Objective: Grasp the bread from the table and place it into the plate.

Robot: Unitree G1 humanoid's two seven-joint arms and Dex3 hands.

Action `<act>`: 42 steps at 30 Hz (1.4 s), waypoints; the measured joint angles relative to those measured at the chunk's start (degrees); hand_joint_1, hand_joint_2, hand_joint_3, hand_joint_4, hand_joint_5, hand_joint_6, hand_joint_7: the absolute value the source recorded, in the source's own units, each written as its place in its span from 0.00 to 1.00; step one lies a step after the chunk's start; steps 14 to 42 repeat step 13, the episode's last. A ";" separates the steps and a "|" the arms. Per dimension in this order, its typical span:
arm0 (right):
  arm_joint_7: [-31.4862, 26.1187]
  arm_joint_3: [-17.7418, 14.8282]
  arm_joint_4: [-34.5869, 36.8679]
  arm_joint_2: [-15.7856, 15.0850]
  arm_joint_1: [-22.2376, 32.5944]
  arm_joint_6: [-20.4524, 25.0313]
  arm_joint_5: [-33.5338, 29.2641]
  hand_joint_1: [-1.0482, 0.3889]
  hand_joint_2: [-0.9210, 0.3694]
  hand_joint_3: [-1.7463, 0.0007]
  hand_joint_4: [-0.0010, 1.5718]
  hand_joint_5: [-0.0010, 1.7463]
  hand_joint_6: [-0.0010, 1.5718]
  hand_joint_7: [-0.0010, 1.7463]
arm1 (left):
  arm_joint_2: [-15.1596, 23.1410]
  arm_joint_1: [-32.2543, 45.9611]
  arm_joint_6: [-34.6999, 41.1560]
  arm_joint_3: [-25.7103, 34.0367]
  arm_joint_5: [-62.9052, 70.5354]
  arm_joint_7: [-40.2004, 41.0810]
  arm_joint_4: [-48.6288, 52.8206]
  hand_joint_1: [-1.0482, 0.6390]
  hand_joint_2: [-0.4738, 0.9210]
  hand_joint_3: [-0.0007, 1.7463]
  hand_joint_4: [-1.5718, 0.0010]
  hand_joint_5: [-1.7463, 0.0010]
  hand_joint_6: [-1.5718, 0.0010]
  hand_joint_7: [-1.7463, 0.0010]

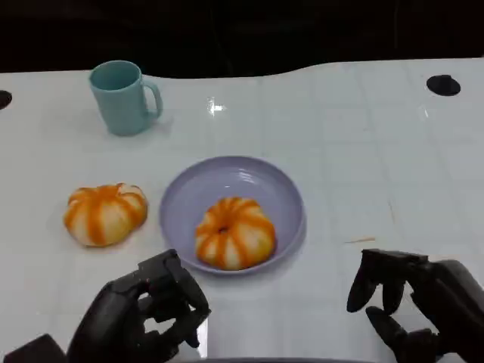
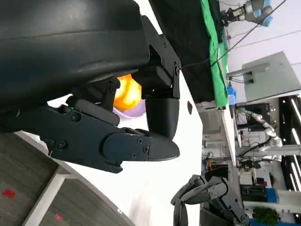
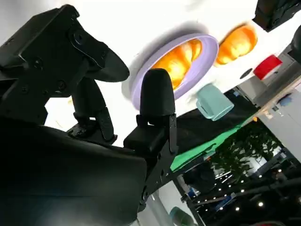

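Lavender plate (image 1: 283, 189) holds one orange-striped bread (image 1: 233, 232); another bread (image 1: 105, 213) and a teal mug (image 1: 122, 97) sit on the white counter (image 1: 378, 151). Both hands' fingers (image 1: 178, 291) are nearly closed, holding nothing.

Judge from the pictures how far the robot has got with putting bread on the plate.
Done: one bread lies in the plate. In hand: nothing; the left hand and right hand hover empty near the table's front edge. Left: a second bread sits on the table beside the plate.

Table (image 1: 363, 151): glossy white, smooth. Plate (image 1: 181, 198): smooth lavender, slight sheen. Mug (image 1: 121, 97): smooth teal, looks plastic. Both hands (image 1: 147, 318) (image 1: 412, 299): matt black plastic shells
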 measured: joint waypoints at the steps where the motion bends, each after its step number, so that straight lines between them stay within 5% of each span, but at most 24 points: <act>1: -0.27 0.03 0.12 0.01 -0.03 -0.26 -0.43 0.73 0.55 0.20 0.49 1.00 0.40 0.88 | 0.00 -0.02 -0.16 0.05 -0.10 -0.01 0.09 0.33 1.00 0.17 0.57 0.00 0.63 0.10; 42: -2.17 0.06 2.32 0.25 -0.43 -2.44 -1.77 0.74 0.58 0.18 0.51 1.00 0.43 0.86 | 0.03 -0.26 -0.20 0.21 -0.62 -0.54 0.60 0.33 1.00 0.16 0.56 0.00 0.62 0.11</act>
